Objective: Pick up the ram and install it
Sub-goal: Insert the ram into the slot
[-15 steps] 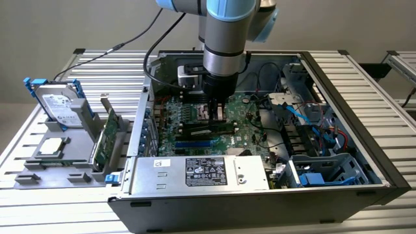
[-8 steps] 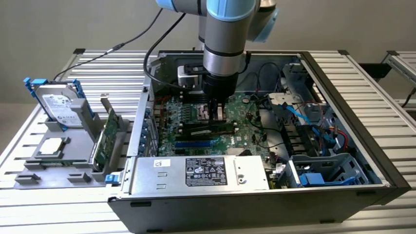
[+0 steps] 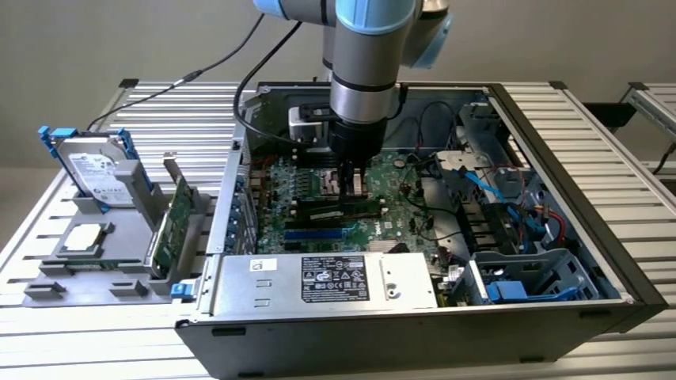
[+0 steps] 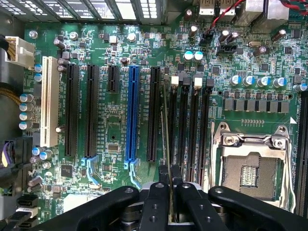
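While the arm (image 3: pixel 365 79) reaches into the open computer case (image 3: pixel 423 340), we see its pincer (image 4: pixel 169 180) clamped on the ram (image 4: pixel 167 130), held edge-on over the motherboard (image 4: pixel 110 125) alongside the black memory slots (image 4: pixel 185 130). In the exterior view, a hard drive (image 3: pixel 95 170) stands on the bench (image 3: pixel 180 111) at the case's nine o'clock.

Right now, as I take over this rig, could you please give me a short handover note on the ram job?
Gripper: shut on the ram, held edge-on.
Ram: inside the open computer case, over the black memory slots beside the CPU socket.
Done: pick-up.
Left: seating. Whether the ram has entered a slot cannot be told.
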`<state>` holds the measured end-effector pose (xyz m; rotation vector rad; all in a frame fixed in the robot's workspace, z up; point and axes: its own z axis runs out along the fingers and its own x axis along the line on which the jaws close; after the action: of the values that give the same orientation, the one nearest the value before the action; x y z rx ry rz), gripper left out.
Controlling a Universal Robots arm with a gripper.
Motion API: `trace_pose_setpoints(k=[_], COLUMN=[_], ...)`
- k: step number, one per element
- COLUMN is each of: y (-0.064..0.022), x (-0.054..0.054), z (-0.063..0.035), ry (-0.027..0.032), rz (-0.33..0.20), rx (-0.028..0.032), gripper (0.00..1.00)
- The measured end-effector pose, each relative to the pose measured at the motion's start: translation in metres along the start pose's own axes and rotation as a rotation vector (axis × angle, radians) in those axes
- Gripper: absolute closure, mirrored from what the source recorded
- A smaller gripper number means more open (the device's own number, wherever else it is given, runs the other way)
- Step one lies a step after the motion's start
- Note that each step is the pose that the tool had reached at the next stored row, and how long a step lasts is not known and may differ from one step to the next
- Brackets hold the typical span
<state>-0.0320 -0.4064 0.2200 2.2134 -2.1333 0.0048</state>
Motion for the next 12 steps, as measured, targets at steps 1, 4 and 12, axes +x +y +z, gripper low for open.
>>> trace_pose_setpoints(k=[1, 4, 12], y=[0.0000, 0.0002, 0.0008], x=[0.000, 0.000, 0.001], z=[-0.0003, -0.0031, -0.0165], ry=[-0.0003, -0.0005, -0.0002], rz=[0.000, 0.000, 0.000], rx=[-0.0001, -0.0013, -0.0045], gripper=[0.87, 0.87, 0.87])
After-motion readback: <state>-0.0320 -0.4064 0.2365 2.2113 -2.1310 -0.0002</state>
